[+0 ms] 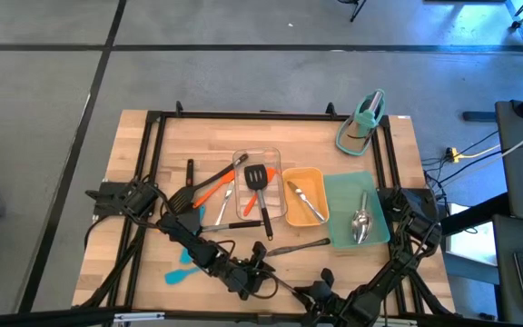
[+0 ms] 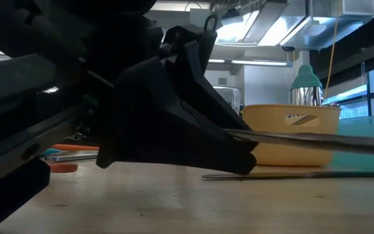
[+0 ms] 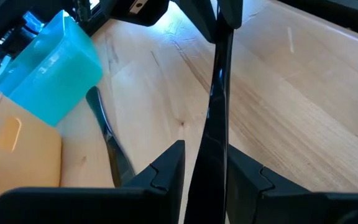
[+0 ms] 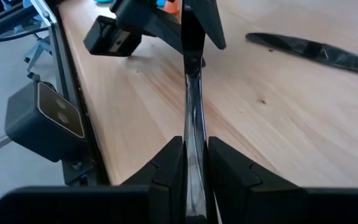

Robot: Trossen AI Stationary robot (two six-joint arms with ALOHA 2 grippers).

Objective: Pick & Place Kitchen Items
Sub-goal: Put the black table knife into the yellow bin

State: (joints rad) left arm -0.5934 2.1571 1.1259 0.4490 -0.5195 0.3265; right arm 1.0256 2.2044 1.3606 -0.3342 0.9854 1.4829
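Two claws, left claw (image 3: 205, 177) still open and right claw (image 4: 195, 163) gripping, meet at one utensil (image 4: 193, 106) near table edge (image 4: 82, 112)

Both tools at the bench's near edge lost in dark arm clutter from overhead, left arm (image 2: 141, 97) blocking most of the low view, held utensil's (image 4: 194, 124) ends cut off in wrist views

A long dark utensil (image 4: 192, 93) is held level above the tabletop (image 1: 134, 182) near its 6 o'clock edge, one end clamped by the right end effector, the other between the left one's still open fingers. A second dark utensil (image 1: 300, 245) lies flat just toward 12 o'clock of it. A black slotted turner (image 1: 260, 186) and orange spatulas (image 1: 209, 188) lie near centre. A blue spatula (image 1: 180, 272) lies at 7 o'clock. A steel spoon (image 1: 361, 224) rests at 3 o'clock.
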